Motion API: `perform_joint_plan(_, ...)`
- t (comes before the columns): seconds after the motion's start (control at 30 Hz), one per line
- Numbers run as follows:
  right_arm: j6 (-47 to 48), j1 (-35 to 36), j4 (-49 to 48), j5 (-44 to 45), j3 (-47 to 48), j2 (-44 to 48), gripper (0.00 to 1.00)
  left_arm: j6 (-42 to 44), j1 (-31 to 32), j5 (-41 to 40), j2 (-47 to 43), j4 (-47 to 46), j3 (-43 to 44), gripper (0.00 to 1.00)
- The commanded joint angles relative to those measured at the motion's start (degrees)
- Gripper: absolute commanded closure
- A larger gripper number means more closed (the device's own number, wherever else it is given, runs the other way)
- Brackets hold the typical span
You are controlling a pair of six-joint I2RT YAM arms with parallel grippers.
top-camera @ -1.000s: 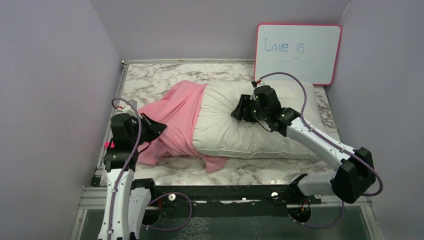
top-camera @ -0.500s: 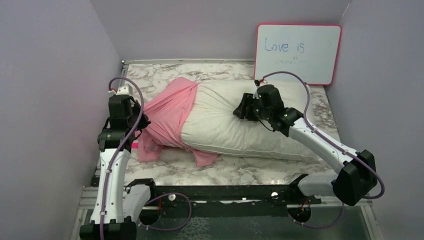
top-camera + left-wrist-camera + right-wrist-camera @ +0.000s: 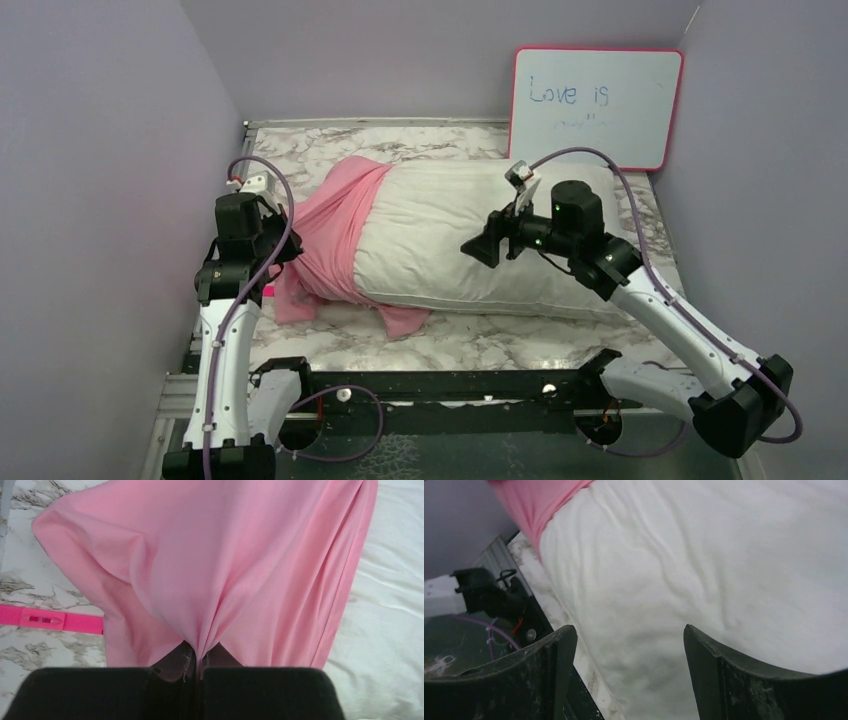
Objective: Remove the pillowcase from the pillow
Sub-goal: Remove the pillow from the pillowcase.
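Left pincer clamped together on a gathered fold of the pillowcase. The pillowcase covers only the left end of the pillow, which lies across the marble bench. Right pincer: jaws apart, empty, over the pillow.

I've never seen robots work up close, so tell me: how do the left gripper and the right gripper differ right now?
The left gripper is shut, while the right gripper stands wide open. The left gripper pinches a fold of the pink pillowcase; the right gripper holds nothing. The left gripper sits at the covered end, the right gripper over the bare white pillow. Both are black with two fingers.
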State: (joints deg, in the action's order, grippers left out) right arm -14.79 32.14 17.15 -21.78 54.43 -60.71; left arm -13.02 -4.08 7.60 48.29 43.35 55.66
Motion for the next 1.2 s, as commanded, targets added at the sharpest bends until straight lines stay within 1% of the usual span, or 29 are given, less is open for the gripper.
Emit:
perform_joint_plan(0.0,13.3,9.2,-5.9,-5.5,-2.3,1.3,0.18,-0.3,-0.8,1.2,-1.2,-5.0,-0.9,1.0)
perform_joint_plan(0.07,20.7,19.3,-9.2,3.1,-4.3,1.5,0.18,-1.2,-0.8,1.1,-1.3,-5.2,-1.4,1.0)
perform_joint_plan(0.13,28.4,29.8,-14.9,12.4,-8.4,1.6,0.15,-1.6,-0.8,1.8,-1.1,-5.4,-1.7,1.0)
perform_joint_plan(0.2,36.6,37.9,-22.3,22.1,-12.1,0.3,0.13,-2.1,-0.8,2.4,-1.0,-5.8,-2.1,1.0)
perform_joint_plan(0.27,45.4,43.4,-27.4,30.9,-14.4,-3.2,0.1,-2.3,-0.8,2.8,-0.9,-5.9,-2.3,1.0)
perform_joint_plan(0.3,49.3,45.2,-31.2,35.2,-16.1,-5.3,0.08,-2.5,-0.8,2.8,-0.9,-6.0,-2.5,1.0)
perform_joint_plan(0.4,61.6,46.7,-49.9,49.6,-21.2,-13.3,0.06,-3.0,-0.8,3.3,-0.8,-6.2,-2.8,1.0)
perform_joint_plan(0.47,71.5,46.6,-65.8,57.7,-23.6,-20.1,0.06,-3.3,-0.8,3.9,-0.9,-6.2,-3.1,1.0)
perform_joint_plan(0.57,87.7,45.6,-97.4,65.2,-25.9,-33.1,0.06,-3.8,-0.8,3.9,-1.5,-6.3,-3.4,1.0)
perform_joint_plan(0.6,91.6,45.4,-107.2,66.9,-25.7,-37.2,0.08,-3.9,-0.8,3.9,-1.7,-6.3,-3.4,1.0)
perform_joint_plan(0.63,94.9,45.2,-114.5,68.6,-24.9,-40.8,0.15,-4.0,-0.8,3.8,-1.7,-6.3,-3.5,1.0)
perform_joint_plan(0.67,97.1,45.1,-119.0,70.6,-23.8,-44.1,0.27,-4.1,-0.8,3.9,-1.9,-6.1,-3.5,1.0)
perform_joint_plan(0.7,97.6,45.0,-119.3,71.6,-23.0,-44.7,0.39,-4.3,-0.8,4.0,-2.1,-6.0,-3.6,1.0)
perform_joint_plan(0.73,96.5,45.0,-119.4,71.9,-22.8,-44.6,0.47,-4.5,-0.8,4.2,-2.2,-5.9,-3.6,0.95)
perform_joint_plan(0.77,94.3,45.0,-118.3,72.2,-22.6,-43.4,0.55,-4.9,-0.8,4.4,-2.7,-5.6,-3.7,0.75)
perform_joint_plan(0.8,91.7,45.0,-115.3,72.5,-22.5,-41.5,0.63,-5.2,-0.8,4.8,-3.0,-5.5,-3.7,0.5)
perform_joint_plan(0.83,88.0,45.0,-109.4,72.3,-22.3,-38.6,0.76,-5.5,-0.8,4.9,-3.3,-5.1,-3.7,0.22)
perform_joint_plan(0.87,83.3,45.0,-102.4,71.6,-22.0,-35.0,0.9,-6.3,-0.8,4.6,-3.7,-4.7,-3.6,0.13)
perform_joint_plan(0.9,77.3,45.0,-93.2,70.7,-21.3,-31.3,0.98,-7.1,-0.8,4.3,-4.1,-4.3,-3.3,0.08)
perform_joint_plan(0.93,69.8,45.0,-82.1,69.4,-20.2,-27.1,0.99,-7.7,-0.8,4.4,-4.6,-3.8,-3.0,0.03)
perform_joint_plan(0.97,62.6,44.8,-71.2,67.5,-18.4,-23.4,0.99,-8.6,-0.8,4.2,-5.3,-3.3,-2.6,0.01)
perform_joint_plan(1.0,55.6,44.4,-57.5,64.4,-16.4,-19.9,0.99,-9.3,-0.8,4.0,-5.9,-2.6,-2.0,0.01)
perform_joint_plan(1.03,50.5,43.9,-51.7,62.2,-14.9,-17.5,0.99,-10.4,-0.8,3.8,-6.8,-1.9,-1.3,0.01)
perform_joint_plan(1.07,47.5,43.6,-49.0,61.8,-14.0,-15.8,0.99,-11.8,-0.8,3.7,-7.5,-1.2,-0.3,0.01)
perform_joint_plan(1.1,46.5,43.5,-47.3,61.7,-13.5,-14.8,0.99,-13.5,-0.8,4.1,-8.4,-0.7,0.4,0.01)
perform_joint_plan(1.17,46.6,43.5,-44.6,61.7,-12.6,-14.0,0.99,-17.0,-0.8,7.6,-10.2,-0.4,1.8,0.01)
